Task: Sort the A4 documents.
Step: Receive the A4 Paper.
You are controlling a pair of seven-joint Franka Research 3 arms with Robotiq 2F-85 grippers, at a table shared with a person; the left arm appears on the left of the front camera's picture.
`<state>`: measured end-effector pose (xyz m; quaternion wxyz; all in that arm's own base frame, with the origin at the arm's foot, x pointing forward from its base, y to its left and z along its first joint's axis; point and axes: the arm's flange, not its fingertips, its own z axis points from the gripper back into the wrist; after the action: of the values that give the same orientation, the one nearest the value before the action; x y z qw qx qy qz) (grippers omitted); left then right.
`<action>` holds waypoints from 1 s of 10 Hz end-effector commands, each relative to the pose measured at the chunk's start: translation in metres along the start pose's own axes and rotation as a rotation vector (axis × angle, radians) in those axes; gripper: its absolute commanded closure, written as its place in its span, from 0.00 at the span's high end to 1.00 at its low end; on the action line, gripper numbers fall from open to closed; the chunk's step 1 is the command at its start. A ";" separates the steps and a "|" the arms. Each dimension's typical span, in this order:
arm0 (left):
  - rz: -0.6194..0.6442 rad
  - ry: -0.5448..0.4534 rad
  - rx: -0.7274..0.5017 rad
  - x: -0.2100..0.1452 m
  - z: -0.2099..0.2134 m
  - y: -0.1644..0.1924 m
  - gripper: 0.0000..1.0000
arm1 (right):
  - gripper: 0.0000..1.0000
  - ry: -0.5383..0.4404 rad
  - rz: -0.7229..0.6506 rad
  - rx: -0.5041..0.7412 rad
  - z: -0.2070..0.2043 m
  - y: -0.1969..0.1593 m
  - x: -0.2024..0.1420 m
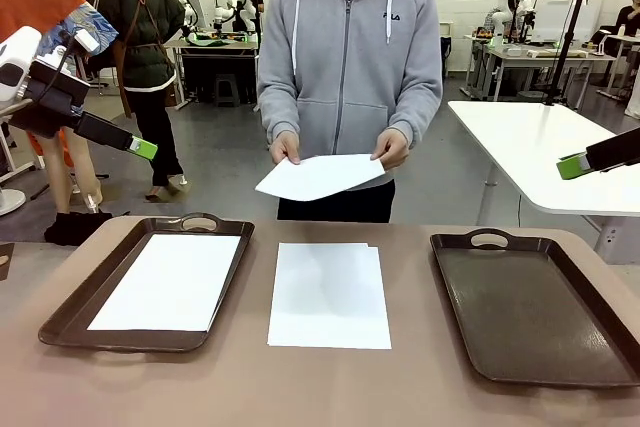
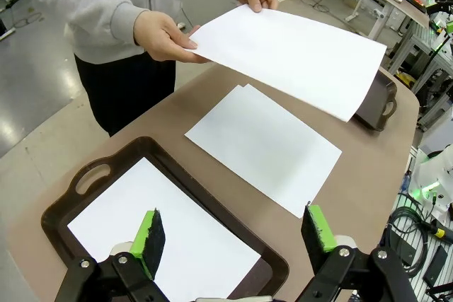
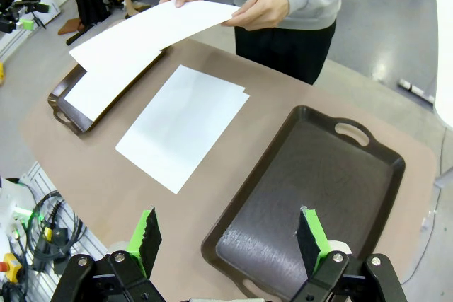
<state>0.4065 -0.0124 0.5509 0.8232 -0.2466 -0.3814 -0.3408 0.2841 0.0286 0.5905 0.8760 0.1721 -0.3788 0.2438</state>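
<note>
Left hand (image 2: 233, 221), released, hangs over a flat blank white sheet (image 2: 191, 228) in a tray (image 2: 219, 210); right hand (image 3: 228, 221), released, over another tray (image 3: 318, 175). Ahead, the held sheet (image 2: 290, 54) bows slightly.

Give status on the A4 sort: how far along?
Done: one blank white paper sheet lies in the dark brown left tray. In hand: the person holds another white sheet over the table. Left: the white sheets stacked mid-table; the dark brown right tray holds none. The left tool and right tool are open, holding nothing.
</note>
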 end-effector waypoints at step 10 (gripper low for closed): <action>0.002 -0.006 -0.005 0.000 0.000 0.001 1.00 | 1.00 0.000 0.002 0.017 -0.001 -0.002 0.000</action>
<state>0.4065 -0.0124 0.5509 0.8232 -0.2466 -0.3813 -0.3409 0.2841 0.0286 0.5905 0.8760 0.1721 -0.3788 0.2438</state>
